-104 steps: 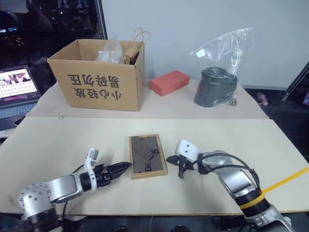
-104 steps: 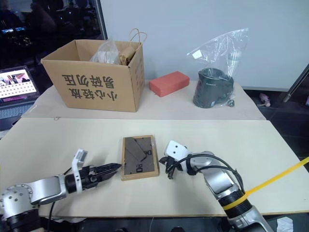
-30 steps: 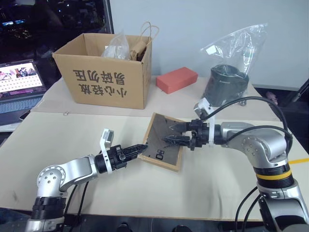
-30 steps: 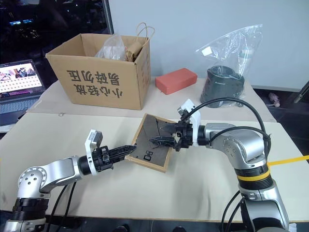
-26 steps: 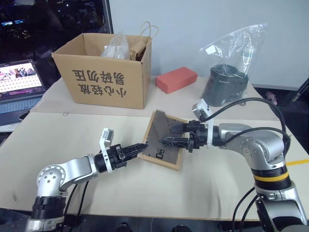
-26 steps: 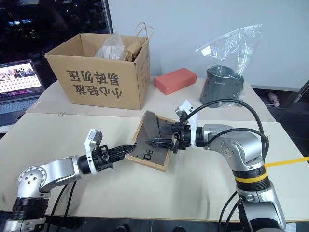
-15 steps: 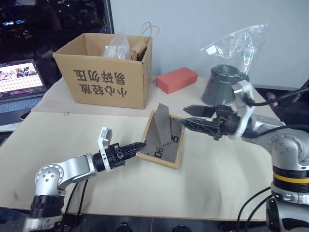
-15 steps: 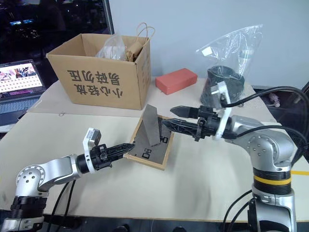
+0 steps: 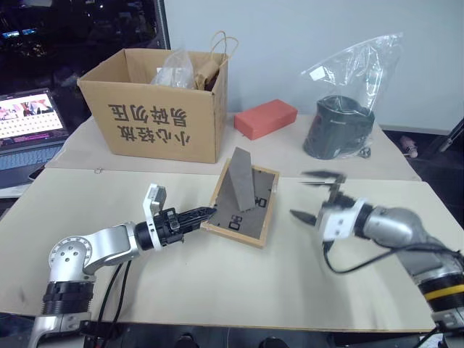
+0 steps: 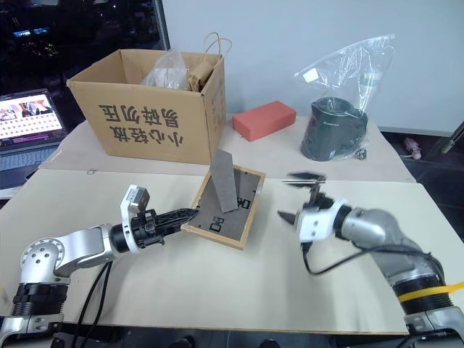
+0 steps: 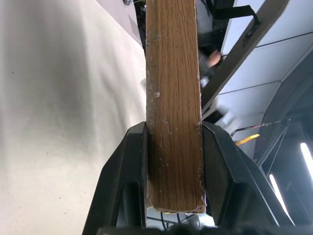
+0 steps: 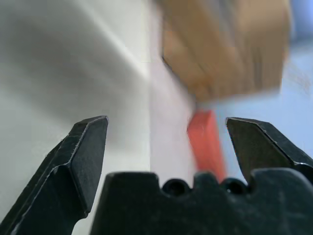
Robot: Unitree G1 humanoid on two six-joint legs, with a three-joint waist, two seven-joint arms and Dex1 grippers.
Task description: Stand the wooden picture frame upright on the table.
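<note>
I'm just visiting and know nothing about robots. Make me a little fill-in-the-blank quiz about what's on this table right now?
1. The left gripper is clamped on the edge of the wooden picture ____.
2. The right gripper has its jaws ____, holding nothing.
3. The fold-out stand on the wooden picture frame is raised, so its ____ side faces up.
4. The brick-shaped block beside the cardboard box is ____ in colour.

Missing words: frame; open; back; red

Lab or office: laptop (image 9: 29, 123), cardboard box (image 9: 156, 109), beige worktable (image 9: 217, 290).
</note>
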